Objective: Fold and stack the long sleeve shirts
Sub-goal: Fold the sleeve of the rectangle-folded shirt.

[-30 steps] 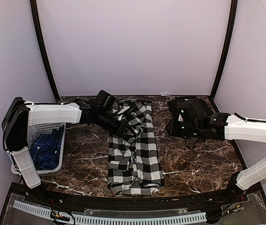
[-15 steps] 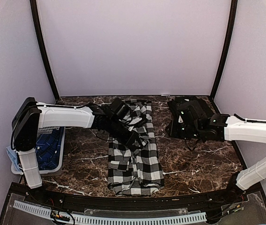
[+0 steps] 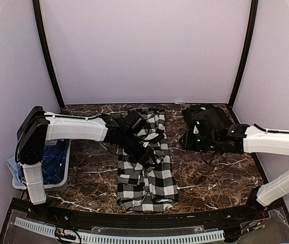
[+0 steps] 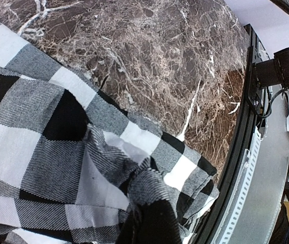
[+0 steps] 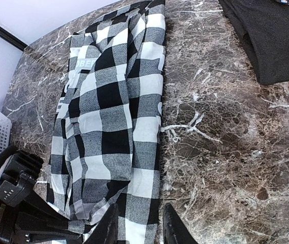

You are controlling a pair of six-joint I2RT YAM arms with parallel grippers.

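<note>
Marble table (image 3: 221,173): checked shirt (image 3: 154,178) pinched in left jaws (right jaws parted).

From above and behind, we overlook the whole surface (image 3: 210,173). Our left wrist view sits close over the checked shirt (image 4: 32,127); the right shares it from farther.
</note>
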